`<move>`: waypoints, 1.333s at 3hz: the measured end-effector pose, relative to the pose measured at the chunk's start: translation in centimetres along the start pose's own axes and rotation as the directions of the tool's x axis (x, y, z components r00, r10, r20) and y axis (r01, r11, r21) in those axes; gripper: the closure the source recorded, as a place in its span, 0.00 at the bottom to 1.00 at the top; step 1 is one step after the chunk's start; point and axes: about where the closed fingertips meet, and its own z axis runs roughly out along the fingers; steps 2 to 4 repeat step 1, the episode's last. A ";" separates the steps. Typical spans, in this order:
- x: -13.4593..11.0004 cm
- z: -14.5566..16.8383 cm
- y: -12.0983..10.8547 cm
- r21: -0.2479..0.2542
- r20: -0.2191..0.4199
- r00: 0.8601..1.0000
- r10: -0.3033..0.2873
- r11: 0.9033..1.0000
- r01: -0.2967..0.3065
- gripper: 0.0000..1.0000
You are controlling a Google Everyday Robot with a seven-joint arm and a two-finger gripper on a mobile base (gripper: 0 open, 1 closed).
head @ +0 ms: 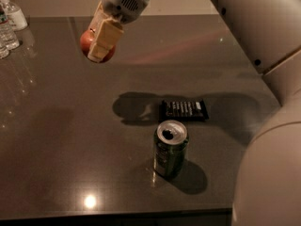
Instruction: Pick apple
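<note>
So the gripper [98, 51] hangs above the far-left part of the worktop [56, 140], jaws clamped on the apple [86, 42], which is in the air and well clear of the surface. We only see one pale finger across the front of it; the other is hidden behind.

What worries us: it's a round, smooth fruit pinched along a fairly narrow strip. If the arm swings fast or the squeeze is off-centre, we reckon it could rotate in the grip or pop out. From that height it'd bounce and roll, maybe toward the water bottles [11, 18] in the far-left corner or off the left edge. The green can [170, 149] and the dark snack packet [184, 109] sit nearer the front-middle, well apart from the apple, so a knock looks unlikely unless the arm sweeps low.

Orientation-wise, it's basically a ball with no real long axis. The stem would tell us which way it points, but we can't spot it.
</note>
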 end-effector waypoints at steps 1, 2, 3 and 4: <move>0.0 0.1 0.0 0.000 0.000 1.000 0.000 1.000 0.000 1.00; 0.0 0.1 0.0 0.000 0.000 1.000 0.000 1.000 0.000 1.00; 0.0 0.1 0.0 0.000 0.000 1.000 0.000 1.000 0.000 1.00; 0.0 0.1 0.0 0.000 0.000 1.000 0.000 1.000 0.000 1.00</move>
